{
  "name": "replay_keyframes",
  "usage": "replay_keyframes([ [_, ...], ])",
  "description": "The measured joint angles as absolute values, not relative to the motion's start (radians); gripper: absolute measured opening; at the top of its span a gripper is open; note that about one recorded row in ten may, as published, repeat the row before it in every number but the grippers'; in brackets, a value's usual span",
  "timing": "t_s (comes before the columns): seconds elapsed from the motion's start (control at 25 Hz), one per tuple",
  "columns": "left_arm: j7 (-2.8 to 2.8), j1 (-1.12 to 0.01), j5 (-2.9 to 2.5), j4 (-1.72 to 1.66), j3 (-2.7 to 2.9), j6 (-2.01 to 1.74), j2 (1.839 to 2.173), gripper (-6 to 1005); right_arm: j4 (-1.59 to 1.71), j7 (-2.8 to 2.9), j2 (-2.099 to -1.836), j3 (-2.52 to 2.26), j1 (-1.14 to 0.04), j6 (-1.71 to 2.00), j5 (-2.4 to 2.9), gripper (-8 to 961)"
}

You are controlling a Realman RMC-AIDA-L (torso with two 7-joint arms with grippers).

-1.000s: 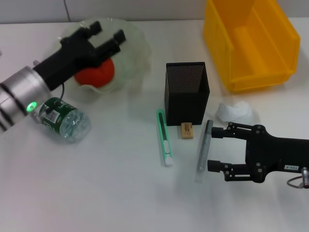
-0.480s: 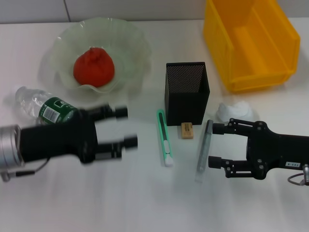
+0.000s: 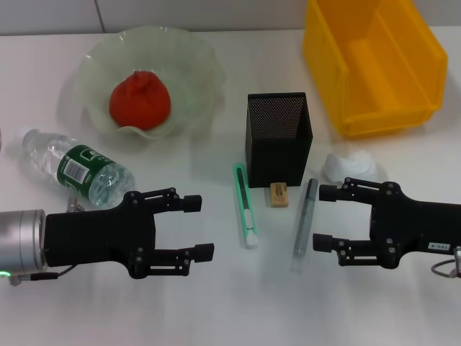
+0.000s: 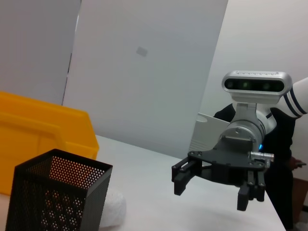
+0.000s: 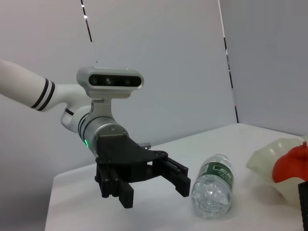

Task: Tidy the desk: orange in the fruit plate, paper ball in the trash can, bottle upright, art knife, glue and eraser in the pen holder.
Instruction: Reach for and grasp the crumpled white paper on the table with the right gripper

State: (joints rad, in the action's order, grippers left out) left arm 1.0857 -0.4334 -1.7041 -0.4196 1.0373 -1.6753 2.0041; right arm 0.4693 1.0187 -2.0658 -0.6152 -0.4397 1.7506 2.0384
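Since a second ago my left end effector has pulled away from the fruit plate, leaving the orange resting in it, and come down low over the surface, fingers spread apart and empty. My right end effector has barely shifted; it hovers with fingers apart too, holding nothing. The glue lies just beside its fingertips, long axis running toward and away from me, so the right arm is plainly the nearer one for it. The art knife lies roughly parallel to it, between my two end effectors, and the eraser sits at the foot of the pen holder. The paper ball rests near the trash can, not yet in it. The bottle lies on its side beyond my left end effector. I count one of each thing, ten with the surface.
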Motion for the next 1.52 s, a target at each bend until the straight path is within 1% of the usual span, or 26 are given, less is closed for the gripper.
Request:
replay_keyframes([
  [0.12, 1.074, -0.435, -1.710, -0.421, 1.037, -1.668, 2.004, 801, 0.477, 1.033, -2.065, -0.614, -0.441, 1.754, 2.038, 809],
  [0.2, 1.045, -0.433, -1.712, -0.422, 1.033, -1.663, 2.007, 801, 0.500, 1.077, -2.061, -0.606, -0.442, 1.780, 2.036, 809],
  [0.28, 1.013, -0.427, -1.712, -0.423, 1.029, -1.656, 2.013, 801, 0.577, 1.203, -2.046, -0.584, -0.441, 1.863, 2.031, 809],
  [0.32, 1.013, -0.427, -1.712, -0.423, 1.029, -1.656, 2.013, 801, 0.577, 1.203, -2.046, -0.584, -0.441, 1.863, 2.031, 809],
  [0.44, 1.006, -0.430, -1.713, -0.424, 1.032, -1.637, 2.015, 800, 0.689, 1.357, -2.032, -0.553, -0.442, 1.947, 2.031, 809],
  [0.48, 1.006, -0.431, -1.713, -0.424, 1.033, -1.633, 2.015, 800, 0.772, 1.456, -2.024, -0.542, -0.446, 1.982, 2.035, 809],
  [0.52, 1.006, -0.432, -1.713, -0.424, 1.034, -1.629, 2.016, 800, 0.772, 1.456, -2.024, -0.542, -0.446, 1.982, 2.035, 809],
  [0.64, 1.005, -0.434, -1.713, -0.424, 1.033, -1.622, 2.018, 800, 0.909, 1.608, -2.016, -0.545, -0.462, 2.007, 2.068, 809],
  [0.68, 1.003, -0.434, -1.713, -0.425, 1.031, -1.618, 2.020, 800, 0.976, 1.688, -2.006, -0.546, -0.490, 2.023, 2.116, 809],
  [0.72, 1.003, -0.434, -1.713, -0.425, 1.031, -1.618, 2.020, 800, 0.976, 1.688, -2.006, -0.546, -0.490, 2.023, 2.116, 809],
  [0.76, 1.001, -0.435, -1.713, -0.425, 1.030, -1.615, 2.020, 800, 1.016, 1.756, -1.990, -0.547, -0.534, 2.043, 2.181, 810],
  [0.8, 1.001, -0.435, -1.714, -0.425, 1.030, -1.612, 2.022, 800, 1.016, 1.756, -1.990, -0.547, -0.534, 2.043, 2.181, 810],
  [0.84, 1.000, -0.436, -1.714, -0.425, 1.030, -1.607, 2.023, 799, 1.024, 1.781, -1.983, -0.547, -0.554, 2.050, 2.213, 810],
  [0.88, 1.000, -0.436, -1.714, -0.425, 1.032, -1.601, 2.026, 799, 1.030, 1.822, -1.967, -0.548, -0.604, 2.055, 2.290, 810],
  [0.92, 1.000, -0.436, -1.714, -0.425, 1.032, -1.601, 2.026, 799, 1.030, 1.822, -1.967, -0.548, -0.604, 2.055, 2.290, 810],
  [1.0, 0.997, -0.436, -1.714, -0.425, 1.033, -1.596, 2.031, 799, 1.028, 1.857, -1.953, -0.551, -0.669, 2.047, 2.406, 810],
  [1.04, 0.997, -0.436, -1.714, -0.425, 1.033, -1.596, 2.031, 799, 1.028, 1.857, -1.953, -0.551, -0.669, 2.047, 2.406, 810],
  [1.08, 0.995, -0.436, -1.714, -0.425, 1.032, -1.596, 2.036, 799, 1.028, 1.872, -1.950, -0.567, -0.705, 2.040, 2.465, 810],
  [1.2, 0.994, -0.436, -1.714, -0.425, 1.031, -1.596, 2.037, 799, 1.034, 1.886, -1.950, -0.605, -0.728, 2.027, 2.504, 810],
  [1.52, 1.006, -0.436, -1.708, -0.427, 1.026, -1.593, 2.034, 798, 1.056, 1.906, -1.959, -0.757, -0.737, 1.903, 2.565, 810],
])
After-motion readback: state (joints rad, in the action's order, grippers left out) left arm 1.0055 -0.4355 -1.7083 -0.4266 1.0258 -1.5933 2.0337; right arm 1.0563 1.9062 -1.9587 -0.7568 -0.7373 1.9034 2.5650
